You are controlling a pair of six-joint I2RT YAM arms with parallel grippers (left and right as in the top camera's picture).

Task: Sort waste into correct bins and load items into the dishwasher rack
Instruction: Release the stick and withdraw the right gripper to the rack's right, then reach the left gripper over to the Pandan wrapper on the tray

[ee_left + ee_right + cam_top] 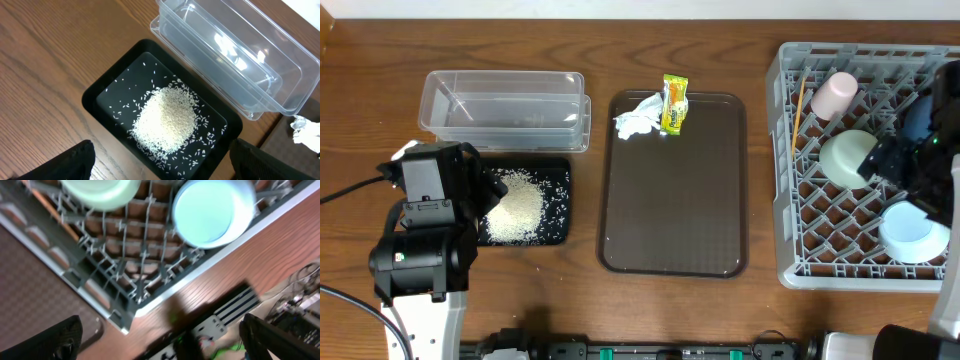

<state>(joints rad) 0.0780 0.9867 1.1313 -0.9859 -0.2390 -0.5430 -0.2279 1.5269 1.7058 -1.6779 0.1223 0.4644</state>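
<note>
A heap of white rice lies in the black tray, in front of the empty clear container. My left gripper hovers open and empty over the rice and the tray's near rim. A crumpled tissue and a yellow-green wrapper lie at the back of the brown serving tray. The grey rack holds a pink cup, an orange stick, a mint bowl and a light-blue bowl. My right gripper is open and empty above the rack's front corner. A dark-blue dish partly shows in the rack.
My left arm stands at the table's front left, partly over the black tray. My right arm reaches over the rack's right side. Cables and equipment lie beyond the table's front edge in the right wrist view.
</note>
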